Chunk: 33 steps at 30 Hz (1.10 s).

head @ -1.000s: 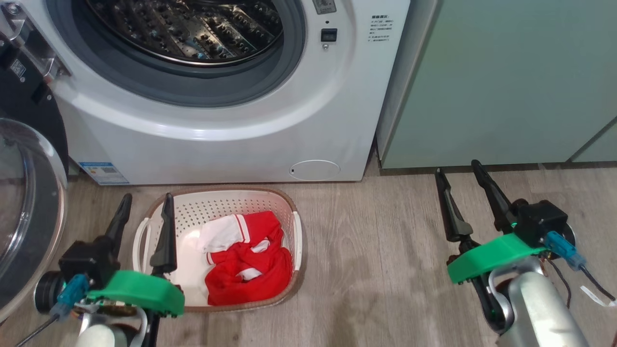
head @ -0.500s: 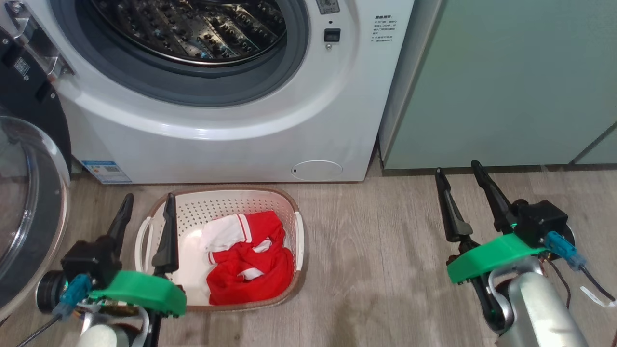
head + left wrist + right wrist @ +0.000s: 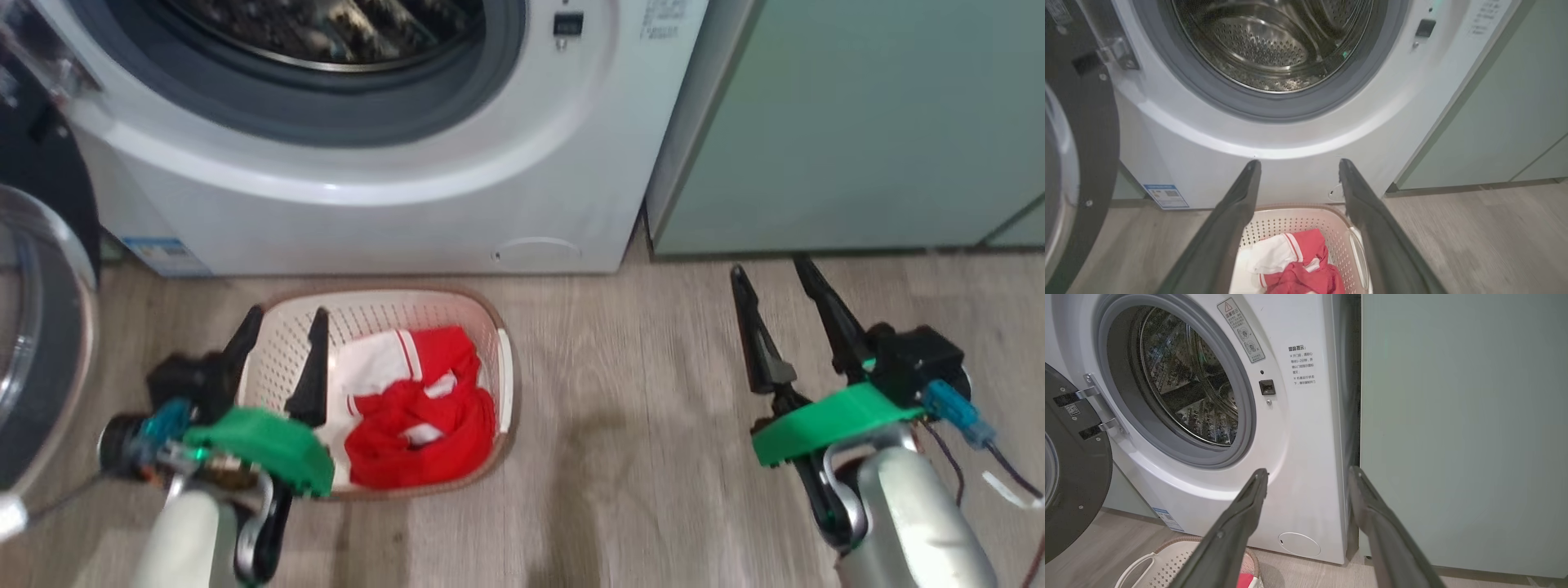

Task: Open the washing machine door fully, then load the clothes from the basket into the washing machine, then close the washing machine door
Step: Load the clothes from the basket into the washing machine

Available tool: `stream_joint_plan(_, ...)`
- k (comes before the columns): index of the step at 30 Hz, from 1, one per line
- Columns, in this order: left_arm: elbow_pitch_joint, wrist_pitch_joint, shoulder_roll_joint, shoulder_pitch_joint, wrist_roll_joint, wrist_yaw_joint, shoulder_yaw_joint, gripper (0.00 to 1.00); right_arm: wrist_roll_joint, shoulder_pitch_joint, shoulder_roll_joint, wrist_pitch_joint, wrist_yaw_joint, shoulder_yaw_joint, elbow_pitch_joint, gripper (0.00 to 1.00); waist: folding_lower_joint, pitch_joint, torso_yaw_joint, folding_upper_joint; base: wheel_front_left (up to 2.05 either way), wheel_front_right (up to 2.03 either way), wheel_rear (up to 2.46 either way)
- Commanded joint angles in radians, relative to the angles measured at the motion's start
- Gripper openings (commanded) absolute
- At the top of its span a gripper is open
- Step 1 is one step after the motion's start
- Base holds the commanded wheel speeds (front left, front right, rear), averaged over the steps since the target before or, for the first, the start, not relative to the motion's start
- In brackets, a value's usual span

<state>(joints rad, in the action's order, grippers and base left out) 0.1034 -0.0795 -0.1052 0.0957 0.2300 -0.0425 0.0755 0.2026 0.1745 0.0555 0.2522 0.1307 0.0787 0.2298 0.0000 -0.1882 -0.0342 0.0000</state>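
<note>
The washing machine (image 3: 367, 212) stands open, its steel drum (image 3: 1274, 41) bare inside. The washing machine door (image 3: 41, 327) is swung out to the left, glass bowl facing me. On the floor in front sits the basket (image 3: 384, 314) with the red and white clothes (image 3: 424, 425) in it. My left gripper (image 3: 287, 318) is open above the basket's left part, one finger at the left rim and one inside, apart from the clothes (image 3: 1310, 253). My right gripper (image 3: 769, 269) is open over bare floor to the right, holding nothing.
Pale green cabinets (image 3: 857, 122) stand right of the machine, close to my right gripper (image 3: 1308, 473). Wood-look floor (image 3: 620, 408) lies between the basket and the right arm. The open door (image 3: 1073, 490) takes up the room at the far left.
My left gripper has moved right, from beside the basket's left rim to above its left part. The head camera has tilted down a little. The right arm holds its place.
</note>
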Motion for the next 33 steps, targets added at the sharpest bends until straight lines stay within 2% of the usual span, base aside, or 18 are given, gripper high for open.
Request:
stream_joint_plan(1,0.004,0.005,-0.014,0.064,0.006,-0.009,-0.024,1.0,0.002,0.042,-0.005,0.005,0.0,0.031,-0.041,1.0,0.0,-0.043,-0.011,0.0,0.0,0.0,0.0)
stream_joint_plan(9,0.322,0.009,-0.006,0.253,0.043,-0.043,0.003,1.0,-0.001,0.103,-0.005,0.004,0.0,0.057,-0.084,1.0,0.0,-0.206,-0.057,0.0,0.0,0.0,0.0)
stream_joint_plan(10,0.405,0.006,-0.004,0.303,0.05,-0.05,0.01,1.0,0.001,0.12,-0.005,0.005,0.0,0.063,-0.095,1.0,0.0,-0.249,-0.069,0.0,0.0,0.0,0.0)
stream_joint_plan(18,0.706,0.014,-0.013,0.497,0.086,-0.074,0.03,1.0,0.013,0.191,-0.005,0.008,0.0,0.082,-0.156,1.0,0.0,-0.431,-0.112,0.0,0.0,0.0,0.0)
stream_joint_plan(24,0.866,0.023,-0.054,0.606,0.118,-0.083,0.03,1.0,0.034,0.232,-0.005,0.009,0.0,0.1,-0.199,1.0,0.0,-0.559,-0.152,0.0,0.0,0.0,0.0)
stream_joint_plan(33,0.995,0.025,-0.124,0.709,0.162,-0.087,0.027,1.0,0.063,0.246,-0.005,0.009,0.0,0.099,-0.253,1.0,0.0,-0.69,-0.186,0.0,0.0,0.0,0.0)
